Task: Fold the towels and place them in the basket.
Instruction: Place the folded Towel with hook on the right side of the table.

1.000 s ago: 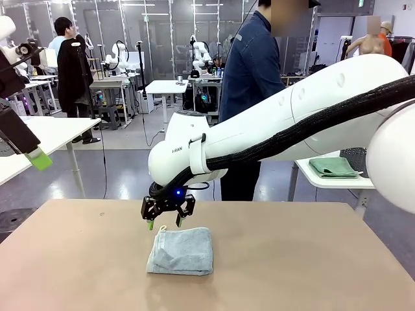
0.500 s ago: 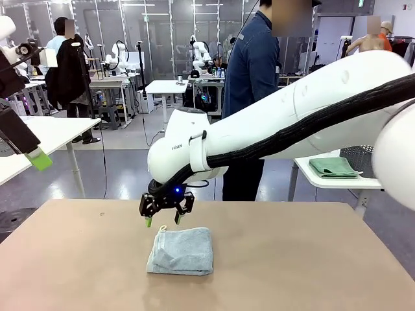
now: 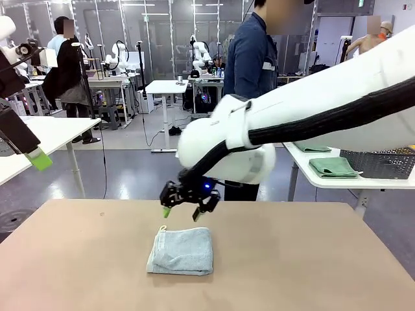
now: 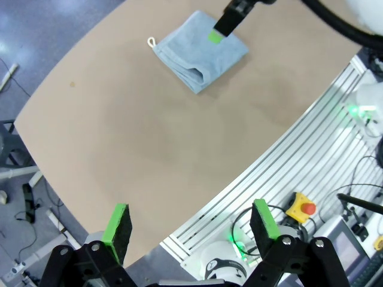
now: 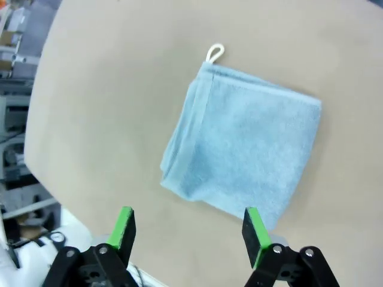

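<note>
On table (image 3: 292, 259), just under open, empty R pincer (image 3: 181, 214), not touching, lies folded towel (image 3: 181, 251); L pincer (image 4: 190, 206) open.

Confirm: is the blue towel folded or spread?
Folded: the blue towel lies on the table as a compact square, layers stacked along one edge.

Light: bright, even, overhead.
Shadows: soft, faint beside towel (image 3: 181, 251).
Glare: sheen on floor (image 3: 123, 175).
Edges: table (image 4: 119, 149) rim bows in left wrist view.

Robotics lab: white rectangular work tables (image 3: 167, 86) across the front view's upper left; red emergency-stop button (image 4: 307, 207) on a yellow box (image 4: 295, 213) at the left wrist view's lower right.
</note>
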